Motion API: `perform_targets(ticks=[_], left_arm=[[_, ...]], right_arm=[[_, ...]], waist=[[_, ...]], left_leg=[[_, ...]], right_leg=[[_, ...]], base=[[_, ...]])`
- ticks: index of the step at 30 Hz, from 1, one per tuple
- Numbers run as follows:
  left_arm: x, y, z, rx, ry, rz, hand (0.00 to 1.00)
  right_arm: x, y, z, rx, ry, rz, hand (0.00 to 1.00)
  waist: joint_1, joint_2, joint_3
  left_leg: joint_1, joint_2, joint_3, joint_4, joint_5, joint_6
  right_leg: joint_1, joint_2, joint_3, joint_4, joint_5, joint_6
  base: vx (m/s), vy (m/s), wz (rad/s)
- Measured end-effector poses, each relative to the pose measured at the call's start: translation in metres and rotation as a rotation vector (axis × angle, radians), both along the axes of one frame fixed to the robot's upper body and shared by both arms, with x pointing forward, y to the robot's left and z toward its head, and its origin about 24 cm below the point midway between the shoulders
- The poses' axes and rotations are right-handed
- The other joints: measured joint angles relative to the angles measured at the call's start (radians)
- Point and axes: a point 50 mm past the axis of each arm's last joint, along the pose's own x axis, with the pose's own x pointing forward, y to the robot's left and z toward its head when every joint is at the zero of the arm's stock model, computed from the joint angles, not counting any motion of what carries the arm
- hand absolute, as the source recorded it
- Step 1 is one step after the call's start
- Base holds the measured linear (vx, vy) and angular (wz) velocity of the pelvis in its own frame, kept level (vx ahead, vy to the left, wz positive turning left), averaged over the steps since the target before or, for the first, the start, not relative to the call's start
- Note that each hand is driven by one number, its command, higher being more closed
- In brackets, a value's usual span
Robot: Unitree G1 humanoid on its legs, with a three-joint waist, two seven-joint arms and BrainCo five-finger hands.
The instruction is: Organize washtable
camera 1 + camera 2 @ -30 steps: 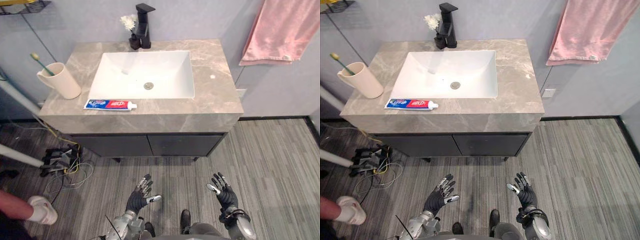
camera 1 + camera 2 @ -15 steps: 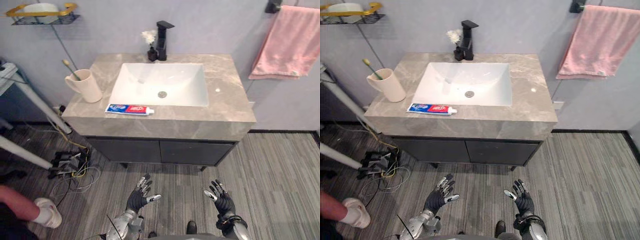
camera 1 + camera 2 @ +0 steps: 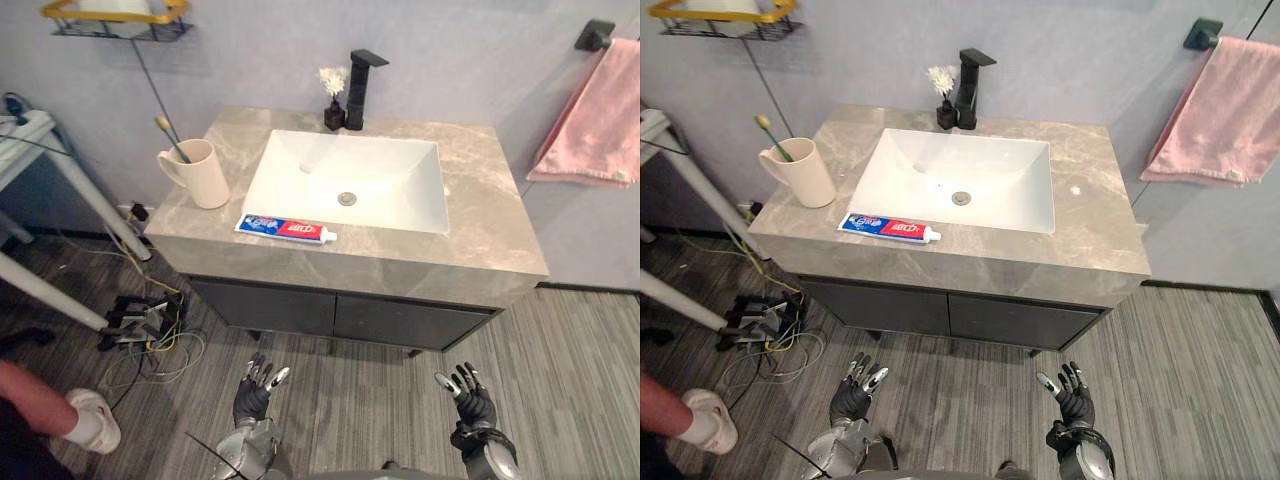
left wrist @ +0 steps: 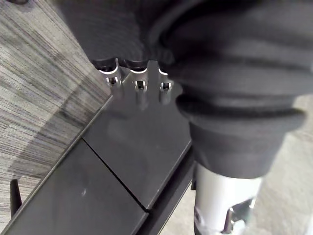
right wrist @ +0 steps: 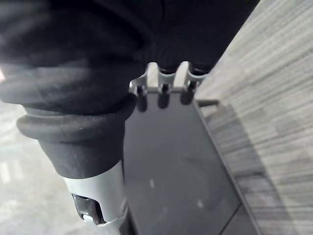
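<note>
Blue-grey wall (image 3: pixel 250 50), striped grey plank floor (image 3: pixel 580 345)

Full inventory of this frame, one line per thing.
washtable: 1, grey marble top, against wall
sink: 1, white, set in top
faucet: 1, black, behind sink
vase: 1, black, white flower, by faucet
mug: 1, cream, top's left end
toothbrush: 1, green-yellow, in mug
toothpaste tube: 1, blue-red-white, lying before sink
towel: 1, pink, wall rail, right
shelf: 1, wire, yellow rim, upper left wall
shoe: 1, white, person's, floor left
left hand: 1, silver-dark, open, above floor
right hand: 1, silver-dark, open, above floor
</note>
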Motion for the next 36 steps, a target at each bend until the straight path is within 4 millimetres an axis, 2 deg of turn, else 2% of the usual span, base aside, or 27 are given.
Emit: perform_targets(ticks=[1,2,3,4,5,6,7,8,10,11,12,13,14,15,16,17,18,19,20,21,22,25,27,28,31,34,36], left_arm=[[0.001,0.004,0.001,0.016,-0.002,-0.009,0.0],[0.004,0.004,0.002,0.019,-0.011,-0.014,0.0],[0.006,0.004,0.003,0.024,-0.014,-0.029,0.0],[0.011,0.001,0.004,0.028,-0.024,-0.062,0.0],[0.015,0.0,0.006,0.03,-0.035,-0.077,0.0],[0.016,-0.002,0.004,0.026,-0.013,-0.09,0.0],[0.006,0.001,0.0,0.029,0.02,-0.09,0.0],[0.002,0.001,-0.002,0.028,0.035,-0.09,0.0],[-0.008,0.0,-0.007,0.016,0.082,-0.095,0.0],[-0.009,-0.001,-0.008,0.013,0.088,-0.095,0.0],[-0.014,0.0,-0.01,0.014,0.105,-0.09,0.0],[-0.02,0.004,-0.012,0.031,0.126,-0.087,0.0],[-0.024,0.006,-0.013,0.042,0.139,-0.088,0.0],[-0.032,0.007,-0.018,0.045,0.175,-0.089,0.0],[-0.04,0.0,-0.023,0.016,0.21,-0.077,0.0],[-0.044,-0.002,-0.025,0.005,0.223,-0.071,0.0],[-0.046,-0.003,-0.026,0.003,0.24,-0.068,0.0],[-0.047,-0.003,-0.028,0.0,0.243,-0.087,0.0],[-0.046,-0.002,-0.026,0.001,0.223,-0.111,0.0],[-0.046,-0.001,-0.026,0.003,0.221,-0.122,0.0],[-0.046,-0.001,-0.026,0.005,0.223,-0.132,0.0],[-0.046,-0.002,-0.029,0.0,0.233,-0.127,0.0],[-0.047,-0.003,-0.029,-0.006,0.232,-0.111,0.0],[-0.048,-0.005,-0.03,-0.015,0.237,-0.103,0.0],[-0.049,-0.004,-0.032,-0.024,0.25,-0.059,0.0],[-0.043,-0.006,-0.031,-0.024,0.236,-0.051,0.0],[-0.036,-0.005,-0.029,-0.018,0.212,-0.05,0.0]], right_arm=[[0.004,0.009,0.0,0.025,-0.013,0.011,0.0],[0.007,0.011,0.002,0.029,-0.021,0.022,0.0],[0.011,0.013,0.003,0.035,-0.032,0.025,0.0],[0.017,0.015,0.006,0.04,-0.049,0.021,0.0],[0.018,0.015,0.007,0.043,-0.051,0.015,0.0],[0.025,0.018,0.01,0.056,-0.068,0.012,0.0],[0.026,0.024,0.01,0.083,-0.076,0.006,0.0],[0.027,0.025,0.01,0.09,-0.077,0.005,0.0],[0.017,0.024,0.005,0.087,-0.052,0.002,0.0],[0.016,0.023,0.005,0.083,-0.048,0.005,0.0],[0.015,0.024,0.004,0.068,-0.044,0.022,0.0],[0.013,0.023,0.003,0.054,-0.038,0.038,0.0],[0.01,0.023,0.002,0.05,-0.03,0.04,0.0],[0.001,0.018,-0.002,0.031,0.002,0.029,0.0],[-0.003,0.008,-0.004,0.007,0.019,0.021,0.0],[-0.004,0.006,-0.005,0.0,0.023,0.023,0.0],[-0.005,0.003,-0.005,-0.012,0.025,0.024,0.0],[-0.007,-0.002,-0.004,-0.026,0.025,0.014,0.0],[-0.005,-0.004,-0.004,-0.031,0.021,0.013,0.0],[-0.005,-0.004,-0.003,-0.031,0.019,0.014,0.0],[-0.007,-0.002,-0.004,-0.021,0.018,0.024,0.0],[-0.011,0.0,-0.006,-0.021,0.027,0.036,0.0],[-0.017,-0.001,-0.008,-0.03,0.047,0.037,0.0],[-0.025,-0.003,-0.011,-0.034,0.069,0.031,0.0],[-0.044,-0.007,-0.019,-0.036,0.13,0.02,0.0],[-0.051,-0.008,-0.022,-0.035,0.157,0.017,0.0],[-0.048,-0.01,-0.021,-0.046,0.151,0.025,0.0]], waist=[[-0.004,-0.005,-0.001],[-0.003,-0.012,-0.006],[-0.002,-0.002,-0.002],[-0.004,0.0,-0.002],[-0.003,0.025,0.006],[0.001,0.063,0.015],[-0.002,0.079,0.028],[-0.004,0.087,0.032],[-0.016,0.091,0.035],[-0.016,0.091,0.035],[-0.016,0.09,0.035],[-0.015,0.09,0.036],[-0.012,0.081,0.031],[-0.004,0.077,0.032],[0.002,0.085,0.037],[0.003,0.075,0.038],[-0.003,0.074,0.039],[-0.009,0.08,0.039],[-0.002,0.079,0.04],[0.003,0.073,0.037],[0.004,0.065,0.032],[0.004,0.058,0.026],[0.004,0.06,0.024],[0.004,0.076,0.019],[0.004,0.083,0.009],[0.002,0.097,0.005],[0.003,0.104,0.004]], left_leg=[[-0.042,-0.005,0.012,0.138,-0.093,0.024],[-0.052,-0.003,0.023,0.202,-0.136,0.035],[-0.042,-0.016,0.065,0.268,-0.202,0.062],[-0.019,-0.028,0.109,0.285,-0.228,0.094],[-0.002,-0.03,0.134,0.275,-0.234,0.105],[0.059,-0.027,0.189,0.214,-0.241,0.124],[0.142,-0.044,0.243,0.13,-0.227,0.145],[0.182,-0.059,0.263,0.081,-0.219,0.152],[0.276,-0.119,0.297,-0.055,-0.195,0.177],[0.286,-0.128,0.304,-0.073,-0.195,0.177],[0.301,-0.14,0.318,-0.092,-0.195,0.177],[0.308,-0.148,0.322,-0.091,-0.196,0.176],[0.312,-0.157,0.323,-0.087,-0.196,0.175],[0.324,-0.187,0.322,-0.059,-0.197,0.166],[0.271,-0.167,0.307,0.045,-0.197,0.163],[0.26,-0.173,0.305,0.047,-0.205,0.166],[0.252,-0.174,0.293,-0.02,-0.206,0.164],[0.249,-0.16,0.279,-0.144,-0.162,0.136],[0.247,-0.145,0.279,-0.197,-0.062,0.143],[0.253,-0.15,0.28,-0.212,-0.049,0.143],[0.261,-0.157,0.275,-0.211,-0.051,0.144],[0.274,-0.163,0.301,-0.206,-0.061,0.152],[0.269,-0.163,0.315,-0.2,-0.076,0.146],[0.268,-0.159,0.311,-0.201,-0.08,0.15],[0.273,-0.155,0.279,-0.201,-0.077,0.141],[0.236,-0.149,0.214,-0.187,-0.067,0.126],[0.177,-0.133,0.192,-0.124,-0.07,0.129]], right_leg=[[0.0,-0.019,0.007,-0.002,0.039,0.006],[0.001,-0.03,0.016,0.003,0.06,0.006],[-0.011,-0.066,0.041,0.04,0.088,-0.008],[-0.065,-0.103,0.042,0.129,0.137,-0.075],[-0.109,-0.112,0.036,0.175,0.18,-0.136],[-0.191,-0.118,0.018,0.287,0.245,-0.242],[-0.269,-0.111,0.003,0.468,0.17,-0.213],[-0.291,-0.102,-0.013,0.541,0.124,-0.184],[-0.335,-0.052,-0.123,0.631,-0.012,-0.159],[-0.345,-0.026,-0.154,0.618,-0.041,-0.161],[-0.369,0.033,-0.213,0.569,-0.078,-0.175],[-0.379,0.111,-0.266,0.459,-0.077,-0.192],[-0.372,0.153,-0.281,0.356,-0.045,-0.222],[-0.321,0.183,-0.323,0.21,0.014,-0.319],[-0.284,0.192,-0.289,0.135,0.058,-0.313],[-0.266,0.191,-0.279,0.093,0.077,-0.303],[-0.238,0.192,-0.274,0.041,0.104,-0.292],[-0.221,0.204,-0.281,0.003,0.12,-0.282],[-0.22,0.214,-0.274,-0.01,0.131,-0.273],[-0.217,0.214,-0.263,-0.023,0.147,-0.27],[-0.186,0.219,-0.244,-0.07,0.168,-0.246],[-0.134,0.232,-0.22,-0.177,0.23,-0.231],[-0.125,0.238,-0.205,-0.21,0.243,-0.219],[-0.124,0.24,-0.207,-0.209,0.243,-0.222],[-0.111,0.249,-0.221,-0.21,0.227,-0.227],[-0.111,0.25,-0.277,-0.209,0.21,-0.228],[-0.121,0.251,-0.323,-0.205,0.204,-0.234]], base=[[0.28,0.465,-0.76],[0.28,0.488,-0.69],[0.26,0.539,-0.74],[0.27,0.651,-0.75],[0.25,0.653,-0.92],[0.18,0.523,-1.06],[0.22,0.483,-1.02],[0.23,0.412,-0.62],[0.27,0.365,-0.19],[0.24,0.209,-0.19],[0.25,0.135,-0.21],[0.27,0.113,-0.21],[0.32,0.073,-0.1],[0.34,0.113,-0.23],[0.3,0.107,-0.28],[0.2,0.111,-0.26],[0.11,0.068,-0.01],[0.09,0.1,0.0],[0.04,0.099,0.01],[-0.02,0.121,0.01],[-0.04,0.09,0.06],[-0.11,0.084,-0.16],[-0.11,0.082,-0.25],[-0.06,0.064,-0.06],[0.01,0.023,0.15],[0.03,0.01,0.51],[0.01,0.04,0.63]])
